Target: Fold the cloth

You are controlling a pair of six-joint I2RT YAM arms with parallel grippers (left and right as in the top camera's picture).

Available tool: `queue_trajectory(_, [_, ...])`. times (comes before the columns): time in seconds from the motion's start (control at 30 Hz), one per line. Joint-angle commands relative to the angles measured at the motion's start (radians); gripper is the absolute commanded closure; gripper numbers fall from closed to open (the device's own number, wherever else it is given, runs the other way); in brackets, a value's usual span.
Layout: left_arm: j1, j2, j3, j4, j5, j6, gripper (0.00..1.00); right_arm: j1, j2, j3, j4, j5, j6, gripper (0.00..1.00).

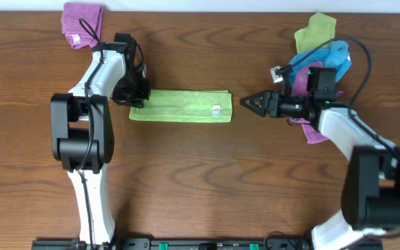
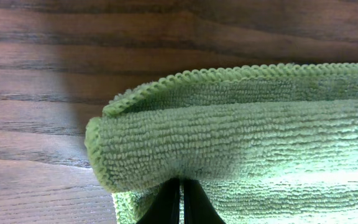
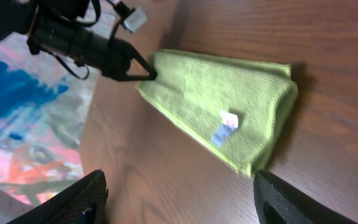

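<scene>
A purple cloth [image 1: 82, 24] lies bunched at the table's [image 1: 186, 180] far left corner, well apart from the work. Below it the left arm reaches in, and the left claw [image 1: 137, 101] sits on the left end of the cloth [image 1: 179, 106]. In the left wrist view the claw [image 2: 181, 188] has its two dark fingers [image 2: 166, 205] pressed almost together, with only a thin slit between them. They pinch the cloth [image 2: 241, 143] just under a rolled fold at its end. A second layer, with a stitched edge, shows behind that roll.

The cloth is green and lies at the table's middle as a long, narrow strip running left to right, already folded over. A small white tag [image 1: 217, 110] sits near its right end. The right wrist view shows that end doubled over, the tag [image 3: 225, 129] on top.

Just right of the cloth, not touching it, the right claw [image 1: 246, 103] points at the folded end. In the right wrist view its fingers [image 3: 79, 199] stand wide apart at the frame's lower corners, and it holds nothing.

Behind the right arm, at the far right, lies a pile [image 1: 321, 52] of green, blue and purple cloths.
</scene>
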Motion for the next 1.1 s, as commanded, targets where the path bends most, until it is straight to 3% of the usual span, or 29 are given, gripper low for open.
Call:
queue_trajectory(0.0, [-0.006,0.031,-0.022,0.023,0.026,-0.007,0.94,0.026,0.080,-0.001,0.050,-0.056,0.117,0.25])
queue_trajectory(0.4, [-0.006,0.031,-0.022,0.037,0.026,-0.006,0.94,0.046,0.179,0.004,0.078,0.080,0.150,0.23])
queue_trajectory(1.07, [-0.005,0.031,-0.022,0.054,0.049,-0.006,0.94,0.135,0.326,0.052,0.143,0.126,0.235,0.20])
